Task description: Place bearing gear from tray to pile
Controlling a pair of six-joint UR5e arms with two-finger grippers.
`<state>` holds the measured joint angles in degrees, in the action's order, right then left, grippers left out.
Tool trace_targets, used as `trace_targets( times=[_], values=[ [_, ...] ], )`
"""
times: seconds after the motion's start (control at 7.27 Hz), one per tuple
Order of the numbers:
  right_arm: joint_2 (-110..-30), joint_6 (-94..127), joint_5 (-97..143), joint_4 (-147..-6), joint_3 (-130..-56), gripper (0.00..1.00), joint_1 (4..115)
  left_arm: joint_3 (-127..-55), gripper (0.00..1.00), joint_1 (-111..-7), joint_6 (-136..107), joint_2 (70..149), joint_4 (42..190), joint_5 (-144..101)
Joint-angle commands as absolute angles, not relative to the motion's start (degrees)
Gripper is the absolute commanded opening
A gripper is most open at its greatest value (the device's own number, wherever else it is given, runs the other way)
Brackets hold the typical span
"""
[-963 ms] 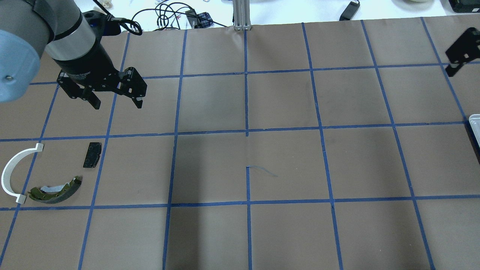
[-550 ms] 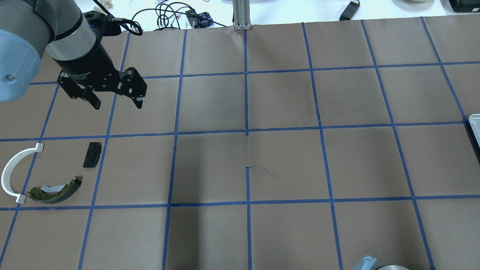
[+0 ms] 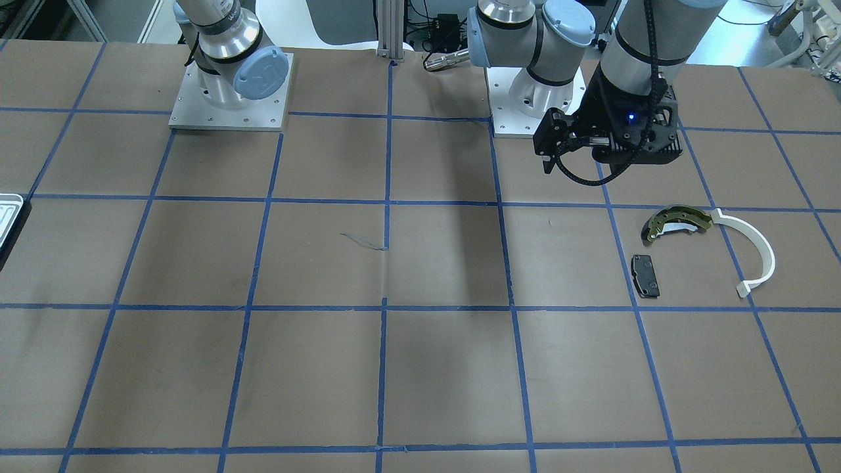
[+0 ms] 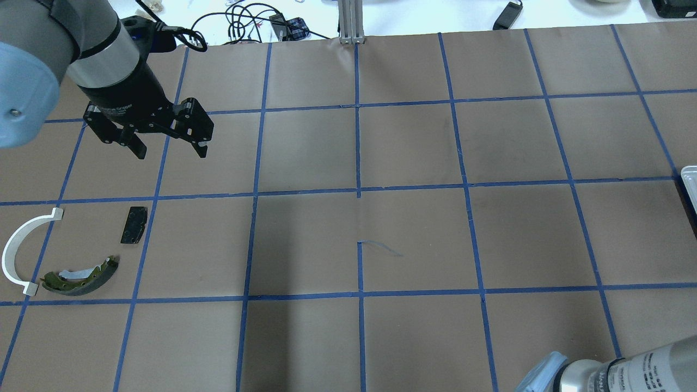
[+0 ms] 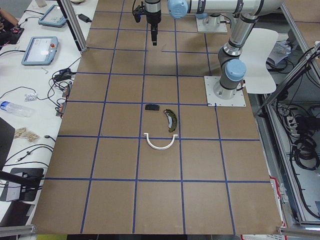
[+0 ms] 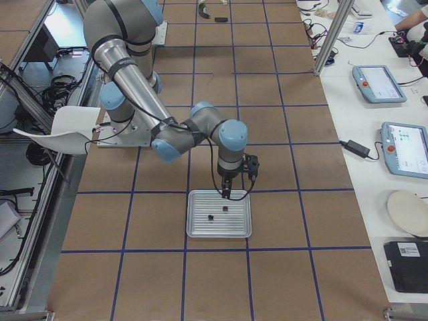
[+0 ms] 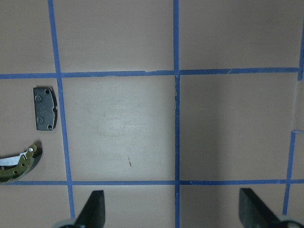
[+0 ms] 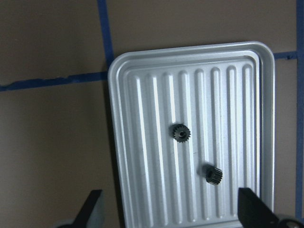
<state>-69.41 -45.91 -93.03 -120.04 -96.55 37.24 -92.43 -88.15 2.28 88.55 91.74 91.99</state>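
Right arm (image 4: pixel 615 373) now fills the bottom right corner of the overhead view, where only a sliver of it showed a moment ago; the black part seen at the top right a second ago is gone from there; left arm and the pile have not shifted.

Right gripper (image 6: pixel 226 194) hangs over the tray (image 8: pixel 142 142), pointing down; its wrist view shows both fingers (image 8: pixel 92 209) spread wide with nothing between them.

Bearing gear (image 8: pixel 212 175) lies on its side on the tray's ridged floor, stub showing, not gripped; second black gear (image 8: pixel 180 133) lies flat just up and left of it, the two apart.

Tray sits at the table's (image 4: pixel 414 234) far right end; only its corner shows in the overhead view.

Left gripper (image 4: pixel 171 152) hovers above bare table, jaws wide, empty; it sits beside the pile (image 3: pixel 677 223), on the side toward the tray.

Pile is at the left end, well apart from the tray:
- olive-gold shoe (image 4: pixel 81 277) nearest the robot;
- white arc strip (image 4: pixel 13 253) outboard of it, one end just beside the shoe's tip; cannot tell if they touch;
- black pad (image 4: pixel 134 224) lying flat, apart from both.
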Motion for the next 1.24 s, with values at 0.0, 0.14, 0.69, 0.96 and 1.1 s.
trace_targets(
  times=[0.0, 0.14, 0.69, 0.96, 1.1],
  values=[
    [-63.82, -46.58, -92.72, -125.68, -96.77, 1.0, 34.1, -92.37, 1.0, -88.15, 2.29, 88.59, 91.67, 91.93],
    [-62.42, -47.1, -91.85, -125.94, -96.85, 1.0, 33.67, -92.37, 1.0, -88.15, 2.29, 88.59, 91.58, 91.93],
    [-59.76, -48.25, -92.81, -125.7, -96.86, 0.85, 32.0, -92.46, 1.0, -88.15, 2.29, 88.59, 91.58, 91.93],
    [-59.68, -48.34, -94.64, -124.1, -96.86, 0.79, 31.9, -92.46, 1.0, -88.15, 2.29, 88.59, 91.67, 92.2],
    [-59.59, -48.25, -95.44, -123.49, -96.86, 0.7, 31.9, -92.46, 1.0, -88.15, 2.29, 88.59, 91.67, 92.98]
  ],
)
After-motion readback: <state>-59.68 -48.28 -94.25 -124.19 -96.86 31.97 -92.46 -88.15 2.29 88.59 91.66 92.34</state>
